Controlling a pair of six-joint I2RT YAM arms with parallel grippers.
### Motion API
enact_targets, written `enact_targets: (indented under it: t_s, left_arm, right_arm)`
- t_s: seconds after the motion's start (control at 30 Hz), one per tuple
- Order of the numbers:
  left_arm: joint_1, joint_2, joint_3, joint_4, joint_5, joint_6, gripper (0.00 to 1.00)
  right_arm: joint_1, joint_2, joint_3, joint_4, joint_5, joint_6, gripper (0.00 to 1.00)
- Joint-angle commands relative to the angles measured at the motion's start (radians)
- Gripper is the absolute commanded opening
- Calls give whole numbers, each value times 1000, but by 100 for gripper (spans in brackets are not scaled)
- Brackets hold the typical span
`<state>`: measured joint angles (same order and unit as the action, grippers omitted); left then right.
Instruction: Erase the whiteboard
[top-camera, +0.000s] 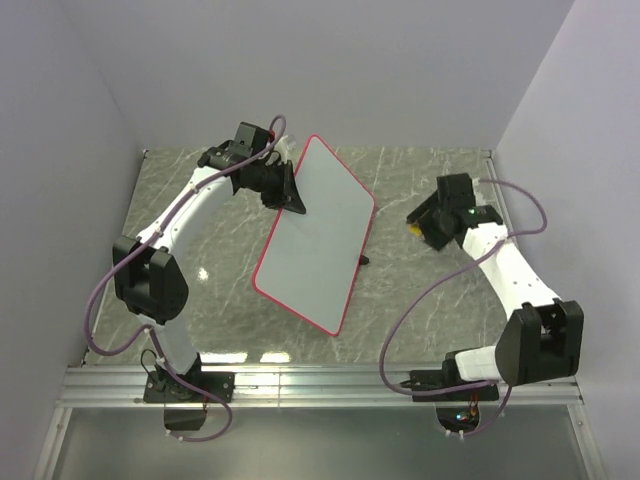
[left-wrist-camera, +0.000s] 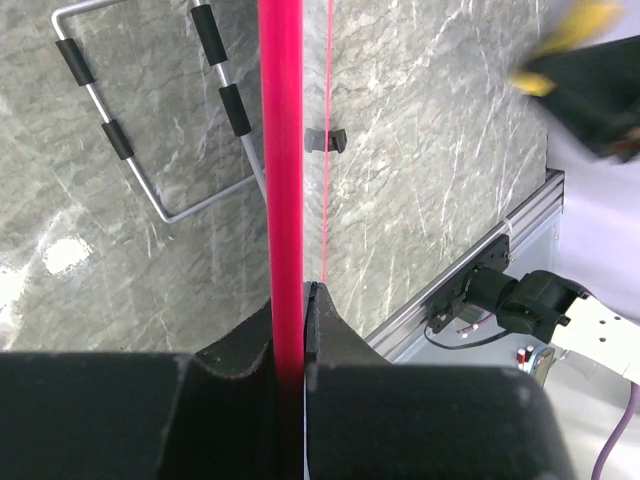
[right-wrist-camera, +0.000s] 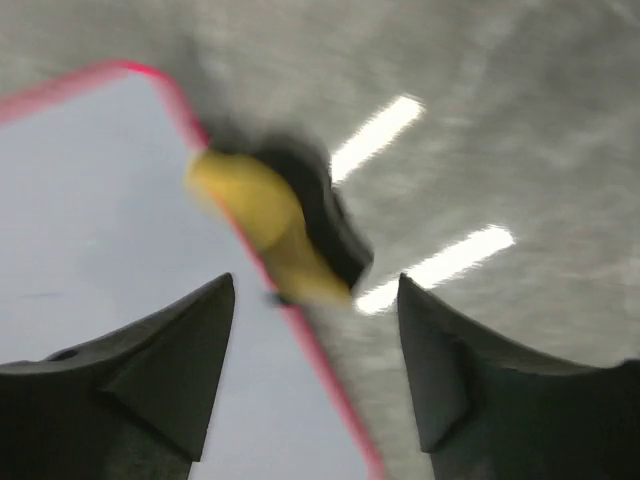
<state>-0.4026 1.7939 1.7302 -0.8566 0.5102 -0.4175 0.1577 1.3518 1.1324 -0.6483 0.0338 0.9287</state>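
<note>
The whiteboard (top-camera: 315, 235), white with a red-pink rim, is held up tilted above the table; no marks show on its face. My left gripper (top-camera: 292, 200) is shut on its far left edge; in the left wrist view the red rim (left-wrist-camera: 280, 150) runs edge-on between the fingers of the left gripper (left-wrist-camera: 300, 300). My right gripper (top-camera: 420, 225) is open to the right of the board. In the right wrist view a blurred yellow-and-black eraser (right-wrist-camera: 270, 225) lies beyond the open right gripper (right-wrist-camera: 315, 290), over the board's rim (right-wrist-camera: 300, 330). I cannot tell whether the eraser touches the board.
A bent wire stand (left-wrist-camera: 150, 150) with black sleeves shows under the board in the left wrist view. A small black foot (top-camera: 362, 260) sticks out at the board's right edge. Grey walls close in the marbled table (top-camera: 430, 300); an aluminium rail (top-camera: 320, 385) runs along the near edge.
</note>
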Motion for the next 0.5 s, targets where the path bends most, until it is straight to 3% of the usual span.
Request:
enact_targets:
  t_s: [0.0, 0.17, 0.47]
  left_arm:
    - [-18, 8, 12, -16, -188, 66, 0]
    - [-15, 42, 72, -45, -202, 54, 0]
    - [83, -132, 22, 114, 27, -79, 0]
  right_arm:
    - [-18, 24, -150, -56, 78, -39, 76]
    - [-24, 49, -264, -22, 20, -47, 79]
    - [-24, 15, -286, -60, 32, -110, 81]
